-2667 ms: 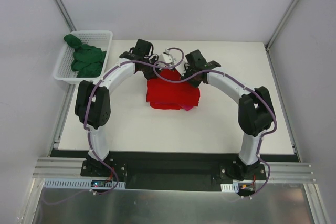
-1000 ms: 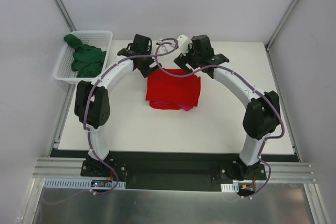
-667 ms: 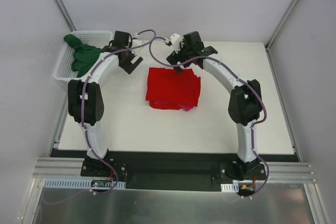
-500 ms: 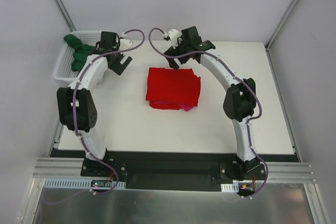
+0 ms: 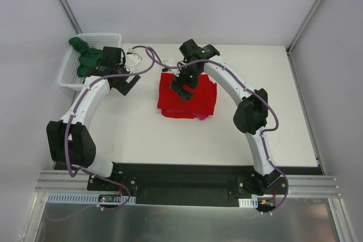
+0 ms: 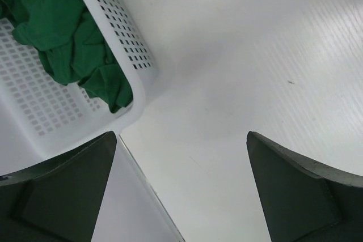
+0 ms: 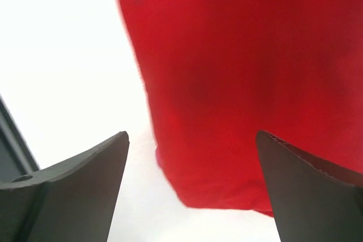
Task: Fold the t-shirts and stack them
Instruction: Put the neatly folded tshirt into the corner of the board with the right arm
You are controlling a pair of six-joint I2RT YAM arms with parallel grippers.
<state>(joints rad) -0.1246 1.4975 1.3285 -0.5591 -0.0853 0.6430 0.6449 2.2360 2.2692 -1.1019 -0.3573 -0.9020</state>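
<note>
The bright red t-shirt lies folded in the middle of the table, and a magenta-pink edge peeks out under its near side. My right gripper hovers open over the red shirt's left part. In the right wrist view the red t-shirt fills the space beyond the open right gripper, and nothing is between the fingers. The dark green t-shirt sits crumpled in the white basket. My left gripper is open and empty just right of the basket. The left wrist view shows the open left gripper, the green t-shirt and the basket.
The white table ends at a black rail by the arm bases. Grey walls with metal posts close in the left, back and right. The basket stands at the table's back left corner, partly over the edge.
My left arm has swung left from the red shirt's back edge to beside the basket. My right gripper has moved slightly left over the red shirt. Both have opened.
</note>
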